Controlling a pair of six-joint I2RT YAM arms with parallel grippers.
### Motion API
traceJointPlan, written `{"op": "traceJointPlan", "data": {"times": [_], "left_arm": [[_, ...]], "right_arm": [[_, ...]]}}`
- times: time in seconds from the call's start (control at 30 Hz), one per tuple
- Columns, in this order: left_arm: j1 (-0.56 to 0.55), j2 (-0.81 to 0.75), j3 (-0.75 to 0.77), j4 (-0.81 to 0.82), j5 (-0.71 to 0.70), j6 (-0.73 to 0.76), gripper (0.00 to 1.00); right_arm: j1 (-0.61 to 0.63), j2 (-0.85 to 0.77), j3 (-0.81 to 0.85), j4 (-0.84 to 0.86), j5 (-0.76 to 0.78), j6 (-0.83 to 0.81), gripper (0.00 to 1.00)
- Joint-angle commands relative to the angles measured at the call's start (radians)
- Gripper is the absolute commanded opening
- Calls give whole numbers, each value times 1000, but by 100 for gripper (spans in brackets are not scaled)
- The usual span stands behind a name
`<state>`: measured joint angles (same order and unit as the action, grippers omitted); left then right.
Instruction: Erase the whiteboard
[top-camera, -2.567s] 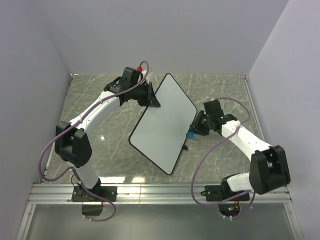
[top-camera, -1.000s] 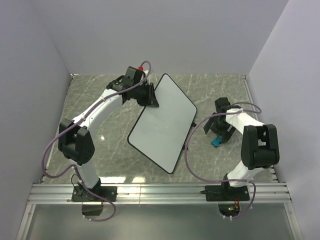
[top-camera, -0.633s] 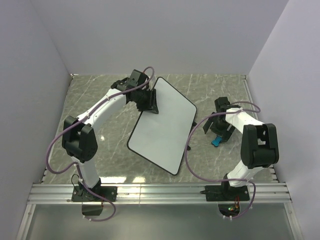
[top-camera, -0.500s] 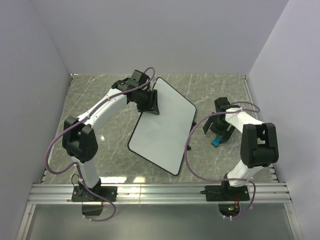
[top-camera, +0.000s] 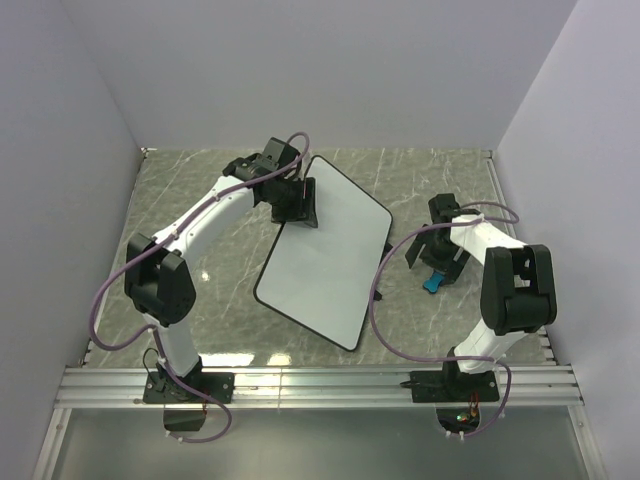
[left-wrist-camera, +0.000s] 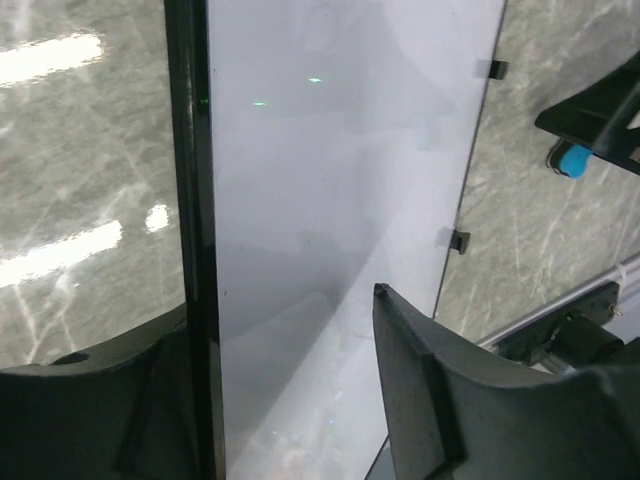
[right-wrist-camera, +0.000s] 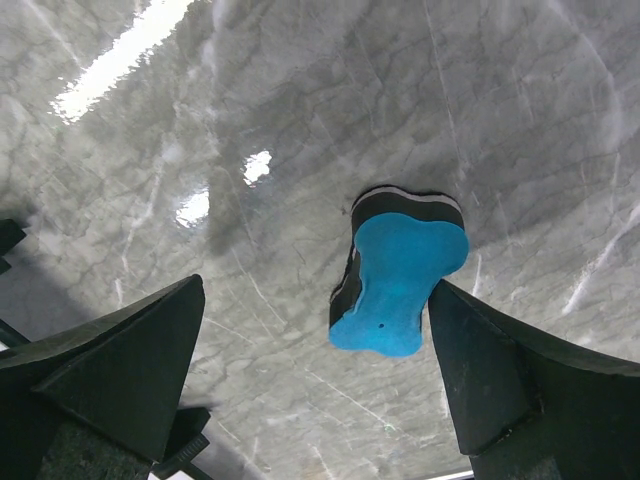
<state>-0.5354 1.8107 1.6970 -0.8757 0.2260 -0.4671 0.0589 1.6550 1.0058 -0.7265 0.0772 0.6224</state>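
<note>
The whiteboard (top-camera: 325, 260) lies slanted across the middle of the marble table, its white face bare of marks. My left gripper (top-camera: 300, 205) is at its far left edge. In the left wrist view the gripper (left-wrist-camera: 280, 310) is open and straddles the board's black rim (left-wrist-camera: 188, 200). One finger is behind the rim; the other stands off the white face (left-wrist-camera: 330, 150). The blue eraser (top-camera: 432, 284) lies on the table to the right of the board. My right gripper (right-wrist-camera: 315, 290) hangs open over the eraser (right-wrist-camera: 400, 280), which lies close to the right-hand finger.
Grey walls enclose the table on three sides. An aluminium rail (top-camera: 320, 385) carrying both arm bases runs along the near edge. Purple cables loop off each arm. Small black feet (left-wrist-camera: 460, 240) stick out from the board's right edge.
The left gripper's jaws have spread apart at the board's edge and the board has settled lower and flatter. The right arm, earlier at the board with the eraser, now hovers over it on the table.
</note>
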Motion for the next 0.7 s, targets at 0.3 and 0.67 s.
{"op": "traceJointPlan", "data": {"times": [0.3,0.67], "left_arm": [[0,-91,59,-23,-131,-13,65],[60,-165,44,-33,-223,-5,69]], "right_arm": [[4,-21,7,10,-7,-23,100],[2,-63,23,-7,-16,-38,100]]}}
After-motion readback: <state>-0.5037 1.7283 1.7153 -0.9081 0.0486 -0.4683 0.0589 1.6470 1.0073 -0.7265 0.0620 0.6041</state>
